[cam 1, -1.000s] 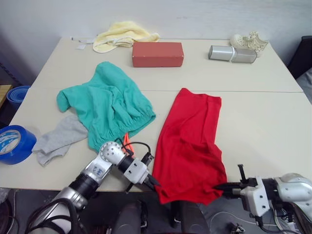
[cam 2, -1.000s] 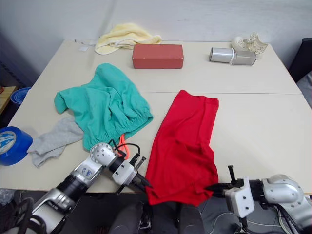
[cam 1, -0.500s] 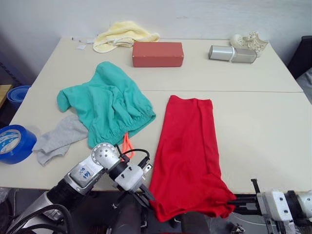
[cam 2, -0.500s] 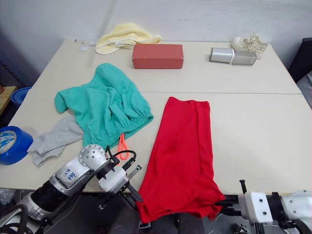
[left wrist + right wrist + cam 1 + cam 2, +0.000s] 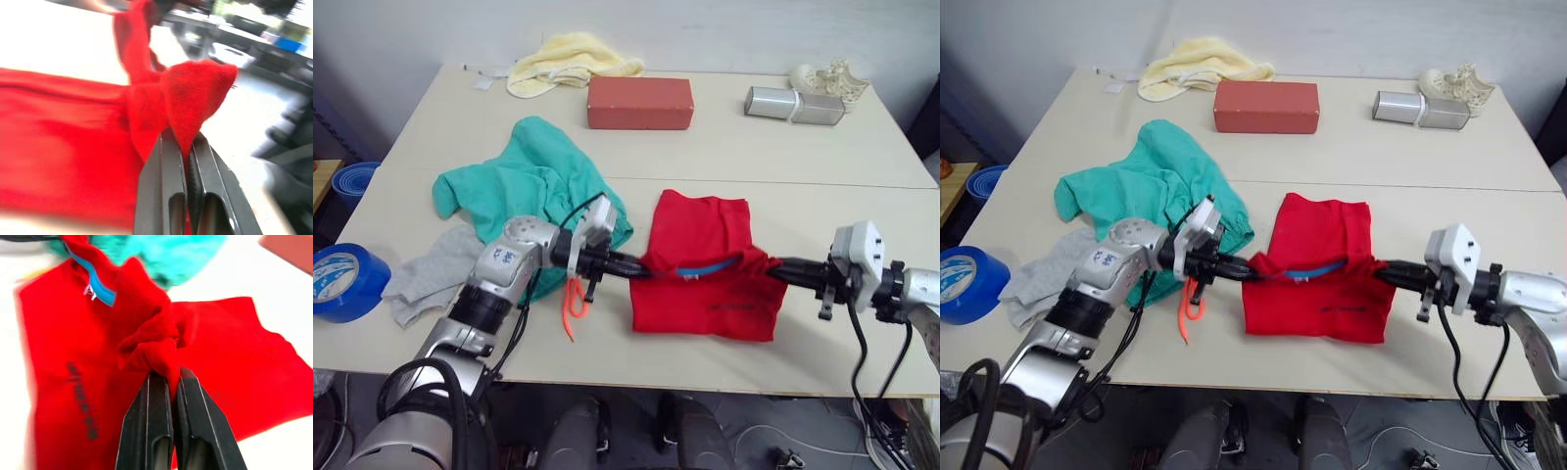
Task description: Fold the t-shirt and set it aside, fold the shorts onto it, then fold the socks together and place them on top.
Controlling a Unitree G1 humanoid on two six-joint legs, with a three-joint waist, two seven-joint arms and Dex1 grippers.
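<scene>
In the head views, the t-shirt (image 5: 705,269) is seen lying on the near half of the table (image 5: 862,220), doubled over so that the collar end with its blue band is carried across the lower part. It is held at both upper corners, which is probably done to keep the folded edge straight while it is laid down. The left gripper (image 5: 641,268) is clamped on the corner at the robot's left, and the right gripper (image 5: 773,264) on the opposite corner. The shorts (image 5: 533,196) are left crumpled just beside the shirt on the left (the orange drawstring hangs towards the near edge), and the socks (image 5: 426,279) lie further left, partly under the shorts, near a blue tape roll (image 5: 342,284). A red block (image 5: 639,102), a pale yellow cloth (image 5: 568,59) and a silver box (image 5: 793,104) are kept at the far side, well apart from the work.

In the left wrist view, a peak of red fabric is pinched between the two black fingers (image 5: 164,196), which are closed on it.

In the right wrist view, a bunched corner of the shirt is gripped likewise by the closed fingers (image 5: 149,431); the dark chest print and the blue band are visible beyond. The first fold is judged nearly laid; the shorts and socks are not yet handled.
</scene>
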